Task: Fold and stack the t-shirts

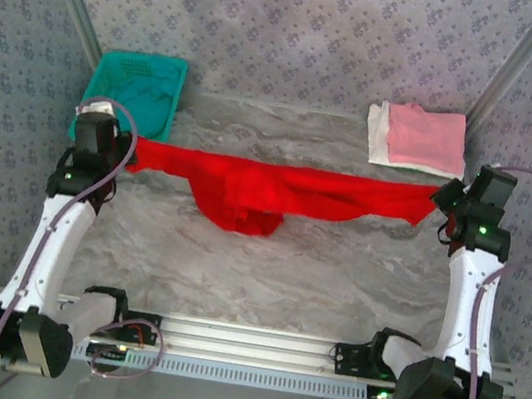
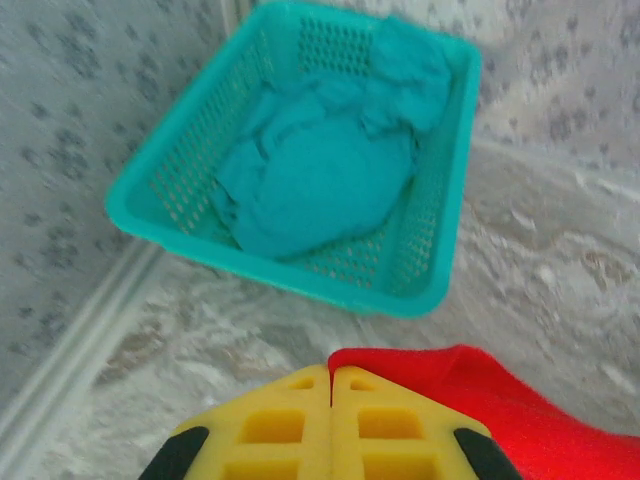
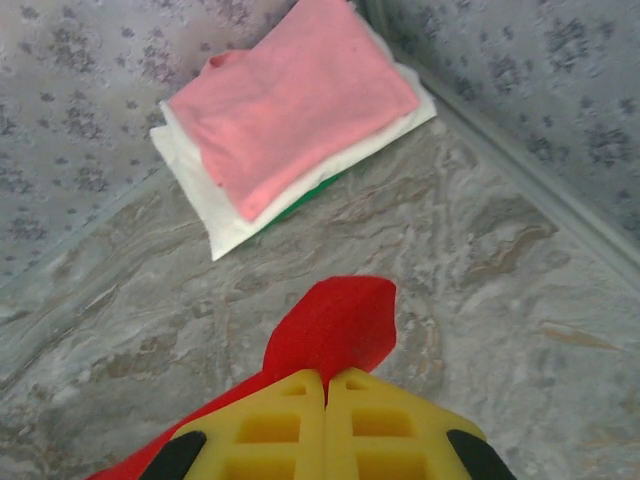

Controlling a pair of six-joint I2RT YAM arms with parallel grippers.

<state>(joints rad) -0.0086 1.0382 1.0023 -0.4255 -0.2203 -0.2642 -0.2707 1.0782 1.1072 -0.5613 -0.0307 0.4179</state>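
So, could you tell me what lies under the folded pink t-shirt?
A folded white t-shirt lies directly under the pink t-shirt. Beneath that a green sliver peeks out; the rest is covered.

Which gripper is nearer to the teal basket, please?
Left. The left gripper holds one end of the red shirt just in front of the basket; the right gripper holds the other end, by the folded shirts.

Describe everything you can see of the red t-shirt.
The red t-shirt is bright, plain soft cloth, stretched into a long band across the table. The left gripper pinches one end, the right gripper the other, both shut on it. Its middle droops in a bunched fold toward the table; whether it rests there is unclear.
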